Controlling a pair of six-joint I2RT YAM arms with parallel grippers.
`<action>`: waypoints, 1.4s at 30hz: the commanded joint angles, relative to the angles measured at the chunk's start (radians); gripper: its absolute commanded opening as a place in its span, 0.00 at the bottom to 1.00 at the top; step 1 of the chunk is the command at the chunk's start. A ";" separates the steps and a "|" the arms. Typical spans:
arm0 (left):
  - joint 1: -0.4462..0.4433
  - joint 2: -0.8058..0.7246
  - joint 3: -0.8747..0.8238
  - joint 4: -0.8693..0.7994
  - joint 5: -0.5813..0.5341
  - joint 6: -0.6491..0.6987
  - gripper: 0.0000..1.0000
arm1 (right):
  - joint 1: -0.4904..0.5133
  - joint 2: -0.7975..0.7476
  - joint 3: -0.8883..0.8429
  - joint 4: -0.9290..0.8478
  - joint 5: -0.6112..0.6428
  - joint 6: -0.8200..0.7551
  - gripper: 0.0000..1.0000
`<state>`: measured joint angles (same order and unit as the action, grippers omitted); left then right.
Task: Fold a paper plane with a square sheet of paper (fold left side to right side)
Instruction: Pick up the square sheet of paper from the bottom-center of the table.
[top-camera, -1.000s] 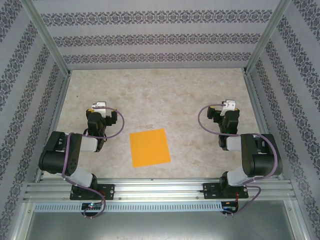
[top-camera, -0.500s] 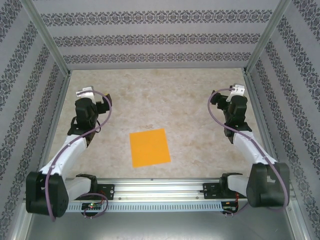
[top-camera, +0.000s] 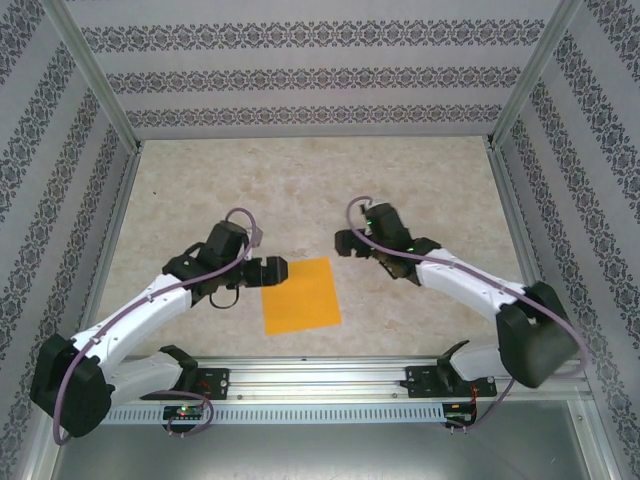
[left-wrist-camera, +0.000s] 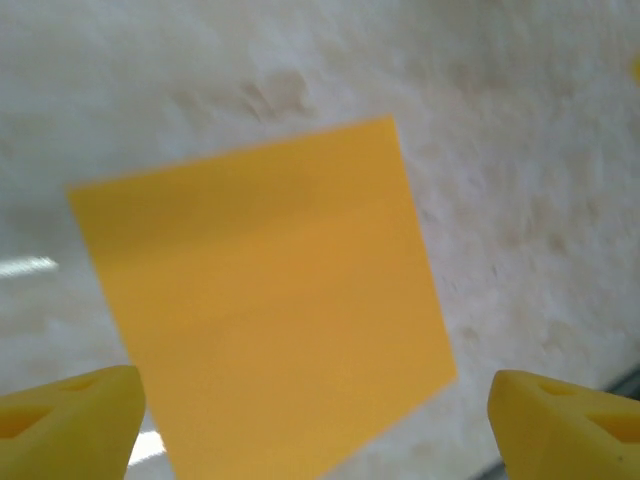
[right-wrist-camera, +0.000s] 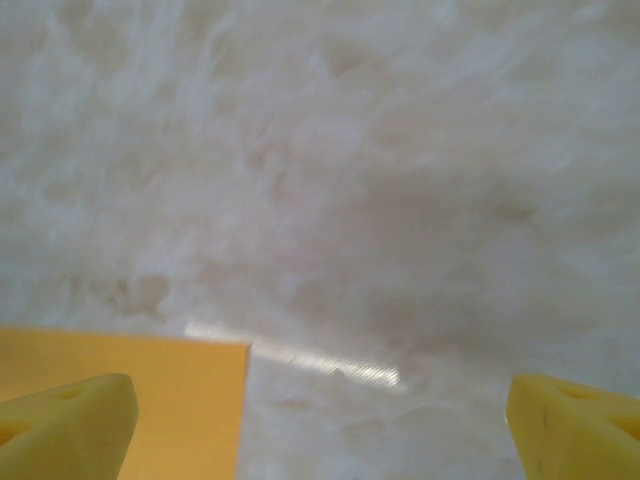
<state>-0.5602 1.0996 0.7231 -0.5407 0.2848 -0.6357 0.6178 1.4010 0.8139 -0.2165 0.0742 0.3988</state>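
The square sheet of paper (top-camera: 300, 296) lies flat and unfolded on the table, bright orange, near the front middle. My left gripper (top-camera: 278, 270) hovers over its upper left corner with jaws wide apart. In the left wrist view the sheet (left-wrist-camera: 265, 300) spreads out ahead of the open left gripper (left-wrist-camera: 315, 430), whose yellow fingertips (left-wrist-camera: 70, 425) frame it. My right gripper (top-camera: 345, 243) hangs just beyond the sheet's upper right corner, also open. In the right wrist view one corner of the sheet (right-wrist-camera: 190, 400) lies at lower left, beside the left fingertip of the open right gripper (right-wrist-camera: 320, 430). Neither gripper holds anything.
The pale marbled table (top-camera: 320, 180) stretches behind the sheet. Patterned walls enclose it at the back and both sides, with aluminium posts (top-camera: 100, 80) at the corners. A metal rail (top-camera: 320, 380) carrying both arm bases runs along the near edge.
Both arms have swung in from the table's sides and stretched toward the sheet's far corners. The sheet has not moved.
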 joint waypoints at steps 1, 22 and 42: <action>-0.051 -0.007 -0.056 -0.028 0.097 -0.114 0.84 | 0.067 0.093 0.062 -0.059 -0.006 0.037 0.92; -0.161 0.227 -0.162 0.221 0.221 -0.212 0.82 | 0.187 0.450 0.305 -0.117 -0.071 0.010 0.91; -0.161 0.293 -0.192 0.243 0.179 -0.228 0.77 | 0.237 0.449 0.291 -0.214 -0.226 -0.017 0.86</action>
<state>-0.7094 1.3663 0.5648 -0.3298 0.4908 -0.8474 0.8188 1.8652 1.1110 -0.3622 -0.0235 0.3870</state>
